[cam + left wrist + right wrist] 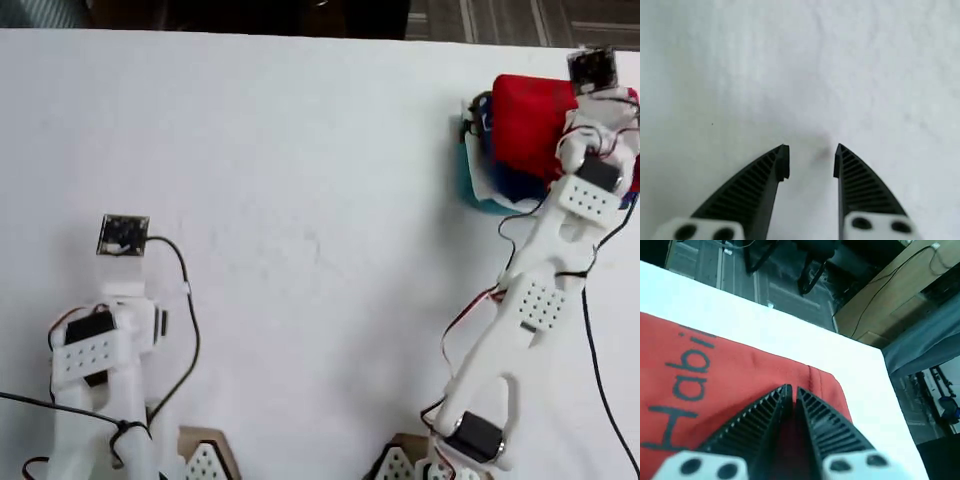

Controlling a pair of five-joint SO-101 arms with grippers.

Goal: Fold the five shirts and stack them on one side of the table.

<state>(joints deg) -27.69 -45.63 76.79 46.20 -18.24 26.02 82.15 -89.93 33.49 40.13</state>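
A stack of folded shirts [515, 150] lies at the table's far right, with a red shirt [530, 120] on top and blue, teal and white layers showing under its near edge. My right arm [535, 290] stretches out over this stack. My right gripper [792, 391] is shut, its tips just above the red shirt [715, 385], which carries dark lettering; dark red fabric shows between the fingers. My left gripper [811, 161] hangs open over bare white table at the near left, with nothing between its fingers.
The white table [320, 220] runs wide between the two arms. Its far edge and right corner [860, 360] lie just beyond the stack, with dark floor and furniture behind. Cables trail from both arms near the front edge.
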